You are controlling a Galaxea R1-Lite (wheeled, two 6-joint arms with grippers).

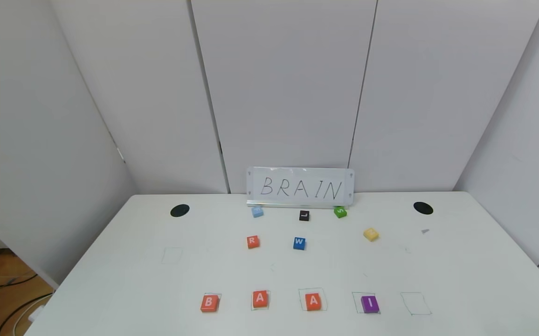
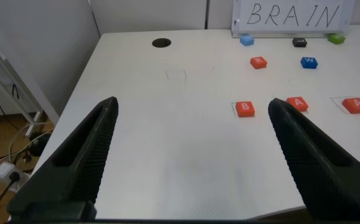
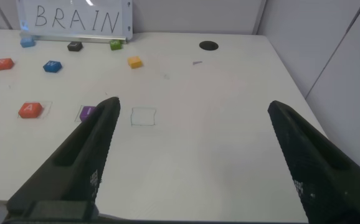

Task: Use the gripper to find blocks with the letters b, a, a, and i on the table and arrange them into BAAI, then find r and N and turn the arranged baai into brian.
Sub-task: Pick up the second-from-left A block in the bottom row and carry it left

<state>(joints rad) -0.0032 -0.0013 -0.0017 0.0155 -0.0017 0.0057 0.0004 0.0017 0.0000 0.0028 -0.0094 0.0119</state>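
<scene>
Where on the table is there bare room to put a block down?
The drawn square right of the purple I is bare, as is the band between the BAAI row and the R and W. Blocks crowd below the BRAIN sign.

- Test lab cell: plain grey partition panels (image 1: pixel 288 84) enclose the white table (image 1: pixel 111 280).
- Handwritten BRAIN sign (image 1: pixel 300 186) upper centre.
- Loose cables (image 1: pixel 3 280) lower left.

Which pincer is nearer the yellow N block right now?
Right. The right pincer hangs open over the table's right side, the yellow N block ahead of it. The left pincer sits open across the table.
</scene>
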